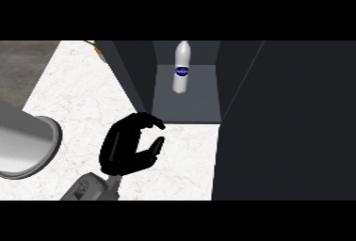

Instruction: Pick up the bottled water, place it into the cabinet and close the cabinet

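Note:
The bottled water [182, 66], white with a blue label, stands upright on the grey shelf [188, 106] inside the open cabinet. My left hand [127, 148] hovers over the white counter just in front of the cabinet's left front corner, well short of the bottle. Its fingers are loosely bent in a C shape with the thumb apart, and nothing is between them. My right hand does not show.
A wide dark door panel [285, 122] fills the right side of the view, and a narrower dark panel [128, 70] flanks the cabinet opening at left. A large grey round vessel [24, 146] lies at the left edge of the white marbled counter [76, 89].

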Available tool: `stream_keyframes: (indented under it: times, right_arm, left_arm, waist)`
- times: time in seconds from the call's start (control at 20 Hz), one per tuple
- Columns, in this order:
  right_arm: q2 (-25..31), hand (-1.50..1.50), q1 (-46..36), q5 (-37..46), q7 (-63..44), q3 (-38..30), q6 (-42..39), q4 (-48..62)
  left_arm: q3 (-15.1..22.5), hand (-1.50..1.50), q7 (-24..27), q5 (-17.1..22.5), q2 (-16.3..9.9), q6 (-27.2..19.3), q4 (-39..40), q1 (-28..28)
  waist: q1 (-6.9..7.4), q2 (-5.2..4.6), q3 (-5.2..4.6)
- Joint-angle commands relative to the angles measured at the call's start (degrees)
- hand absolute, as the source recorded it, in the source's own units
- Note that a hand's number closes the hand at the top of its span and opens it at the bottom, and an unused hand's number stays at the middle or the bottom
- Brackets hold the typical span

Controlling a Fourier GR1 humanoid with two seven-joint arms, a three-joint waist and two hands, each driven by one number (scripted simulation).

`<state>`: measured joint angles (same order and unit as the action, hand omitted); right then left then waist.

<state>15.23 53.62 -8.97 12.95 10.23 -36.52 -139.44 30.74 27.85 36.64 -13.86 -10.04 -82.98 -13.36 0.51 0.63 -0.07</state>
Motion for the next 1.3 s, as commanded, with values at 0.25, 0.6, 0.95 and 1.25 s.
stream_keyframes:
  times: [0.25, 0.6, 0.95, 1.25]
  right_arm:
    - [3.52, 1.5, 3.13, 12.24, 1.03, 6.55, -4.68, -14.07]
    - [6.56, 1.5, 2.76, 16.72, -3.39, 20.96, -7.78, -16.11]
    - [7.98, 1.5, -4.92, 18.73, -8.33, 26.39, -6.93, -15.26]
    - [5.08, 1.5, -3.0, 14.14, -10.39, 34.3, -1.48, -11.42]
  left_arm:
    - [-6.41, -1.5, -0.51, 4.37, -10.03, 2.45, -12.06, 12.75]
    - [-11.6, -1.5, 1.05, 10.61, -13.81, 8.12, -15.37, 20.41]
    - [-15.57, -1.5, 0.55, 13.54, -18.19, 11.38, -17.91, 24.41]
    - [-19.63, -1.5, -0.76, 17.4, -21.68, 14.66, -19.66, 26.26]
  waist:
    - [-0.66, 0.29, -0.04]
    - [-0.57, 0.61, -0.34]
    - [1.43, 0.91, -0.75]
    - [2.14, -0.21, -0.72]
